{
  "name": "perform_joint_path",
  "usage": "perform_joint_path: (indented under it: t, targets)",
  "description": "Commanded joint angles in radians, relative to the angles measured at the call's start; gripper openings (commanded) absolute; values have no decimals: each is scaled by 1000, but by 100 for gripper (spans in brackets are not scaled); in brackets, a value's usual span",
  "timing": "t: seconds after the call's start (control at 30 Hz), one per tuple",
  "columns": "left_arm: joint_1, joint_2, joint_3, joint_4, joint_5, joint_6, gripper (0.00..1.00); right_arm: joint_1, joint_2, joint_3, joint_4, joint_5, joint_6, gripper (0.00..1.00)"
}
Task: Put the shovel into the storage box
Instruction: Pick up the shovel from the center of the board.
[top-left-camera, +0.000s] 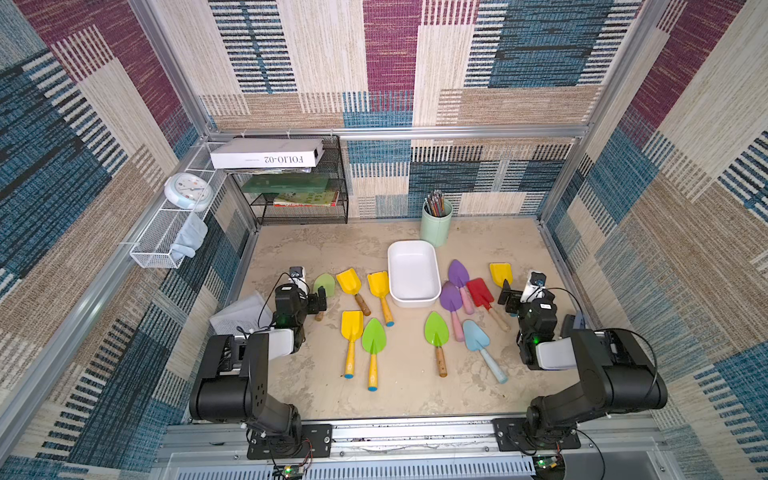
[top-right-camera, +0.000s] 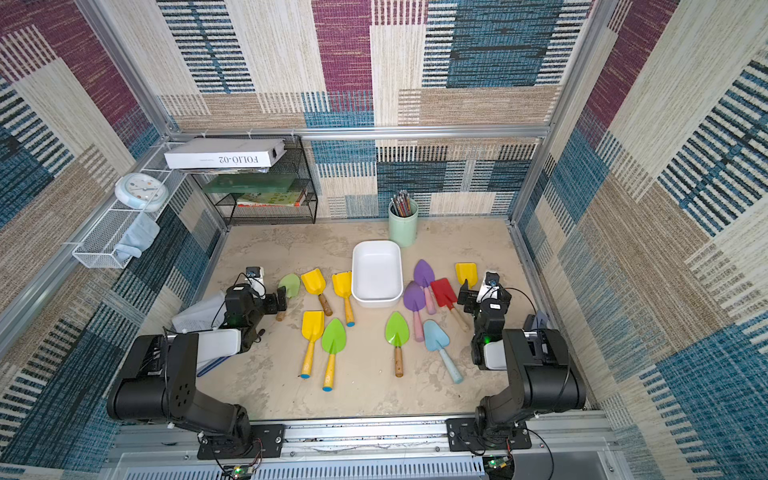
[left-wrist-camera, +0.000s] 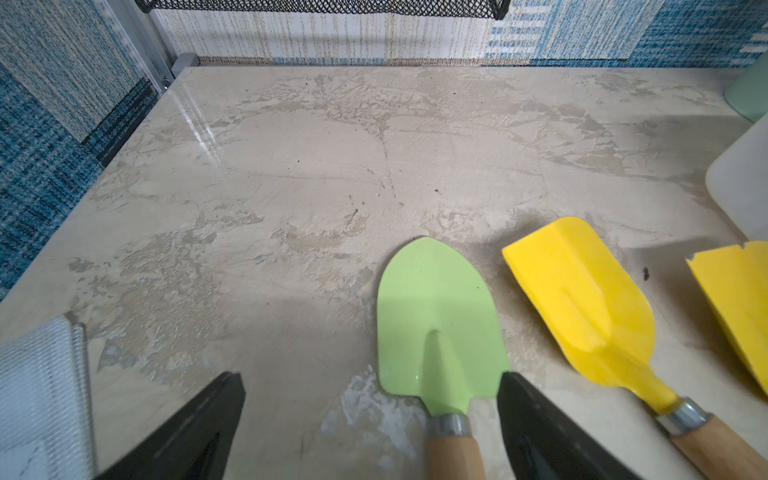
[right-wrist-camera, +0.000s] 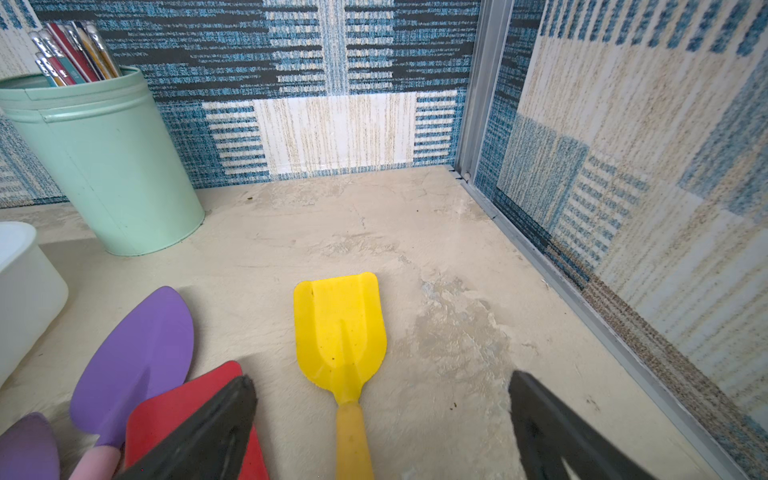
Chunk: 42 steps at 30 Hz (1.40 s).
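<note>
Shovels (top-left-camera: 374, 336) counted: eleven, all lying flat on the table (top-left-camera: 415, 390), all outside the storage box (top-left-camera: 394, 266).

By colour: four yellow, three green, two purple shovels (top-left-camera: 458, 273), one red shovel (top-left-camera: 478, 291), one pale blue shovel (top-left-camera: 475, 336). Five lie on the box's left-arm side. Six lie on its right-arm side and front.

One storage box. One pencil cup (top-left-camera: 435, 226) just behind it.

My left gripper (left-wrist-camera: 370, 378): jaws spread wide, holding nothing. It sits low over the pale green shovel (left-wrist-camera: 436, 316), the one farthest from the box on that side. The shovel's neck lies between my fingers, close beside one. Contact: cannot tell.

My right gripper (right-wrist-camera: 382, 377): jaws equally wide, nothing held. It straddles the handle of the yellow shovel (right-wrist-camera: 340, 332) that lies on the box's right-arm side, beyond the purple and red ones. In the wrist view, one finger overlaps the red shovel's blade.
</note>
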Motion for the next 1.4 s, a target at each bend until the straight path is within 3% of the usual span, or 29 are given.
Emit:
perform_joint_path:
  t: [0.0,0.27,0.4,0.5,0.67,0.87,1.0,1.2,1.37]
  targets:
    - [0,-1,6,8,13,2,99,2,0,2,22,-2,7,100]
    - [0,-2,6,8,12,2,99,-1,-7,-5,35,-7,8,99]
    - [1,-6,7,13,7,1,99,0,-87,14,-53,-29,-17,95]
    - [0,-64,153,-307,-80,-38,96,2,-186,144,-413,-41,-35,93]
    - [-2,-124,327,-613,-142,-140,93,6,-242,295,-731,-3,7,93]
    - [-33,-211,462,-871,-92,-278,92,14,-205,578,-1261,48,98,92]
    - [-95,-284,481,-940,-21,-396,99,12,-87,747,-1552,37,144,91]
    - [-254,-300,550,-1061,-81,-406,99,12,101,829,-1704,-53,113,91]
    - [-320,-291,589,-1136,-88,-381,99,12,165,818,-1715,-31,137,91]
